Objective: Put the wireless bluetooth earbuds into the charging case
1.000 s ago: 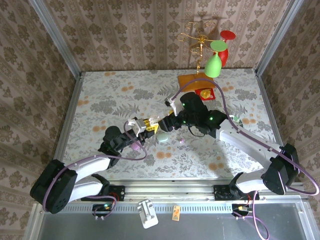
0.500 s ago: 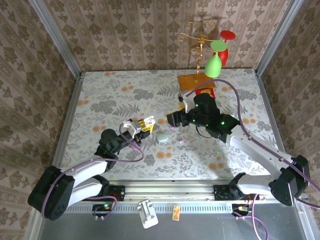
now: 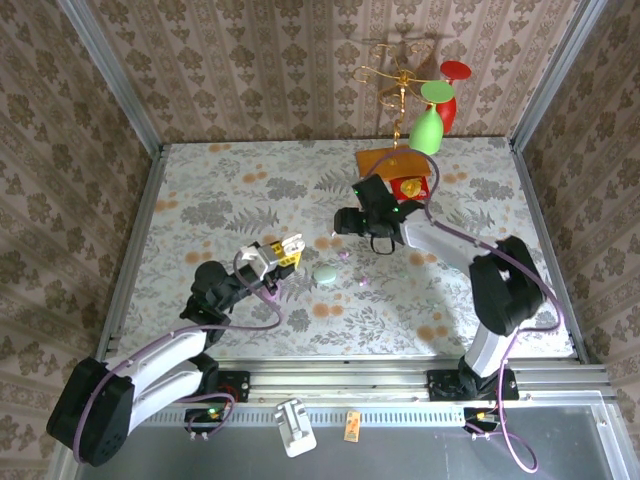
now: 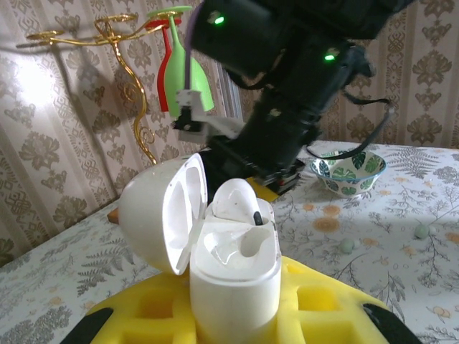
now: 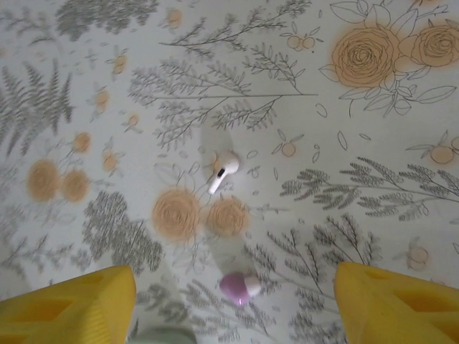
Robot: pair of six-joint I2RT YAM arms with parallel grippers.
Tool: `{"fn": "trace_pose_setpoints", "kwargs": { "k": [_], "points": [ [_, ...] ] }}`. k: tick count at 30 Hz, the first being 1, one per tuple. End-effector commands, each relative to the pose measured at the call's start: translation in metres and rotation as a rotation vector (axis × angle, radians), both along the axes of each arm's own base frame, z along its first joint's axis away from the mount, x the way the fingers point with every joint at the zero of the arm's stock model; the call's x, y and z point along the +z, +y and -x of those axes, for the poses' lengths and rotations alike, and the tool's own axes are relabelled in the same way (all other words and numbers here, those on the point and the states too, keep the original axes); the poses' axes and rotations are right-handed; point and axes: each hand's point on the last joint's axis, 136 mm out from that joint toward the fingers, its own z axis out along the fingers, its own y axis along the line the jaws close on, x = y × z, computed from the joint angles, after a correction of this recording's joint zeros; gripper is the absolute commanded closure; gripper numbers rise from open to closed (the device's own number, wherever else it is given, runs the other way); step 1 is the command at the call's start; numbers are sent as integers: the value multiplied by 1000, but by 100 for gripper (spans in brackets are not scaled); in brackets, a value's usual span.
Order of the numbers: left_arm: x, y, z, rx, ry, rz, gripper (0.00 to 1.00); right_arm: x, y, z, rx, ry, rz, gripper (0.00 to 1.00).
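My left gripper (image 3: 283, 249) (image 4: 233, 326) is shut on a white charging case (image 4: 233, 287), held upright between its yellow fingers with the lid (image 4: 154, 215) swung open to the left. One white earbud (image 4: 240, 201) sits in the far socket, and the near socket is bare. My right gripper (image 3: 343, 222) (image 5: 233, 304) hovers open above the table, with its yellow fingers (image 5: 68, 304) far apart. Below it lie a white stemmed earbud (image 5: 224, 168) and a pink-lilac earbud (image 5: 240, 287) (image 3: 345, 256). Nothing is between the right fingers.
A mint oval case (image 3: 324, 272) lies on the floral cloth between the two grippers, beside a small lilac piece (image 3: 364, 283). An orange base (image 3: 392, 160) with a gold rack and green (image 3: 427, 125) and red glasses stands at the back. A patterned bowl (image 4: 344, 172) sits behind the right arm.
My right gripper has drawn back from the held case toward the far right and now faces the table. The left gripper with the case shifted slightly left.
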Motion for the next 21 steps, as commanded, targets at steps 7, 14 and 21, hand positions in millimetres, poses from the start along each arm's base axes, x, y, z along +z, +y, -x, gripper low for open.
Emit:
{"fn": "trace_pose_setpoints", "kwargs": {
  "k": [7, 14, 21],
  "points": [
    [-2, -2, 6, -17, -18, 0, 99, -51, 6, -17, -85, 185, 173, 29],
    [-4, -4, 4, -22, -8, 0, 98, -73, 10, -26, -84, 253, 244, 42],
    [-4, -4, 4, -22, -7, -2, 98, -83, 25, -32, -44, 269, 226, 51]
  ]
}}
